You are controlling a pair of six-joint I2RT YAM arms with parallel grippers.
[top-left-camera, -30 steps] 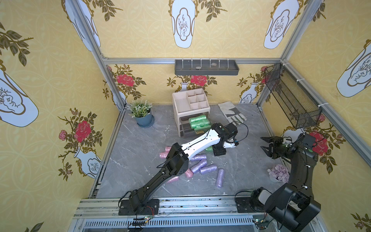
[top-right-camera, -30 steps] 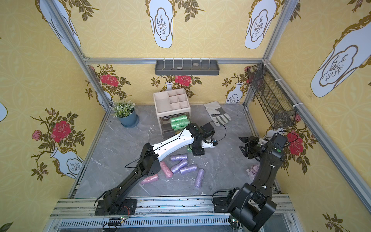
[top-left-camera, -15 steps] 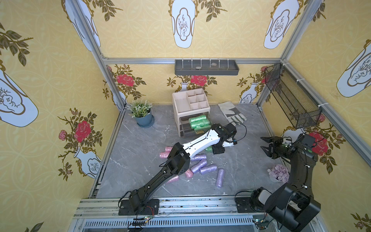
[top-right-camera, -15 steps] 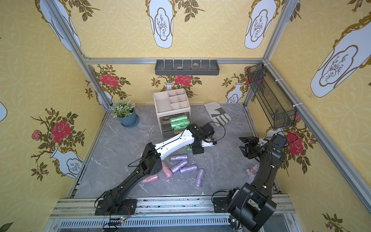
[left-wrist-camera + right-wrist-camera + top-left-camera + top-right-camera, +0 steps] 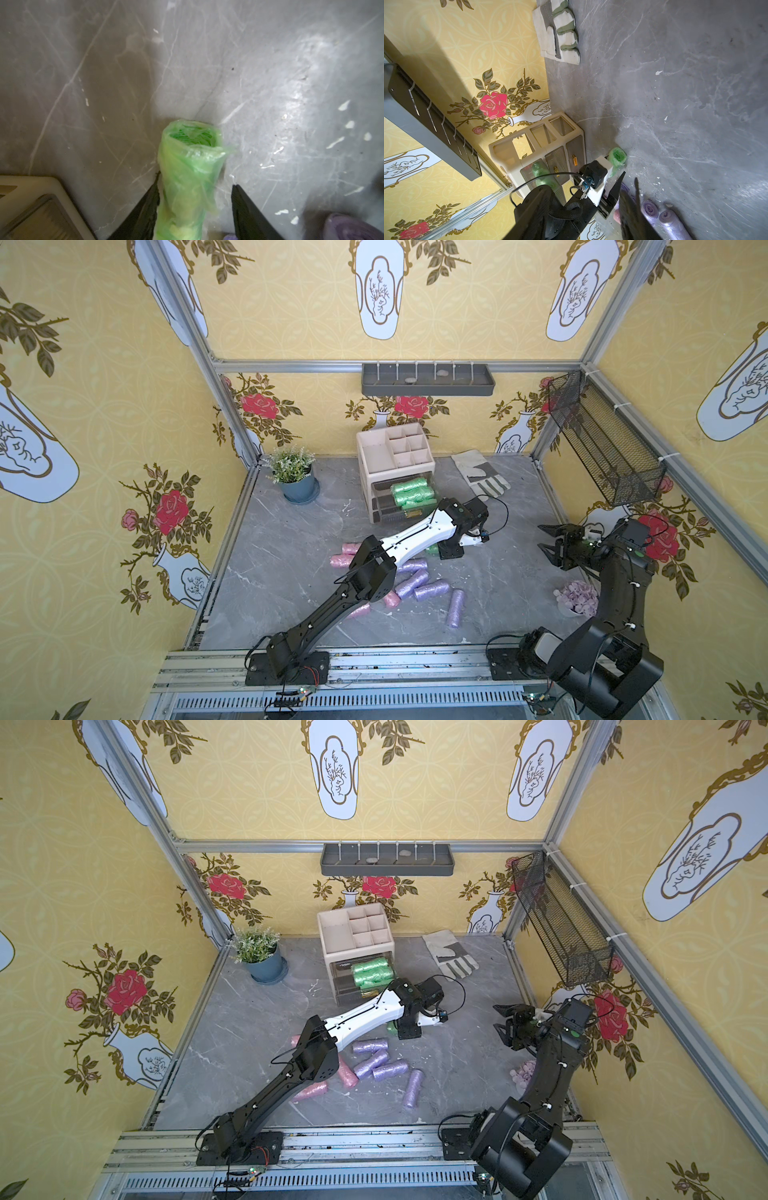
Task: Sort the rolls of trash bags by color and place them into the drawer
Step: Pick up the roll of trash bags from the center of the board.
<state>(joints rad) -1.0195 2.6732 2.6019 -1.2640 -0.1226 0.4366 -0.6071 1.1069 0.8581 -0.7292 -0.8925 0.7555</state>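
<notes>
The left arm stretches from its base on the front rail, its black lower link slanting forward to the elbow. Its white forearm reaches on toward the beige drawer chest (image 5: 365, 485). The wrist bends down so the left gripper (image 5: 196, 178) points at the grey marble floor.

Its two black fingers stand apart on either side of a green roll (image 5: 187, 166) lying on the floor. One finger touches the roll's side, and a narrow gap shows between the other finger and the film. The roll's open end pokes out just past the fingertips.

Just beyond this gripper, toward the back wall, stands the chest. Its top drawer (image 5: 384, 487) is pulled out with more green rolls (image 5: 411, 493) inside.

On the near side of the gripper, toward the robot's base, purple rolls (image 5: 415, 583) lie scattered on the floor. Pink rolls (image 5: 345, 553) lie partly under the left forearm.

The right arm rises from its base, folded at the elbow. It holds the right gripper (image 5: 545, 540) above the floor, aimed toward the left arm. Its fingers are spread wide with nothing between them, well apart from every roll. A lilac flower cluster (image 5: 575, 599) sits on the floor beside the right arm's upright link.
</notes>
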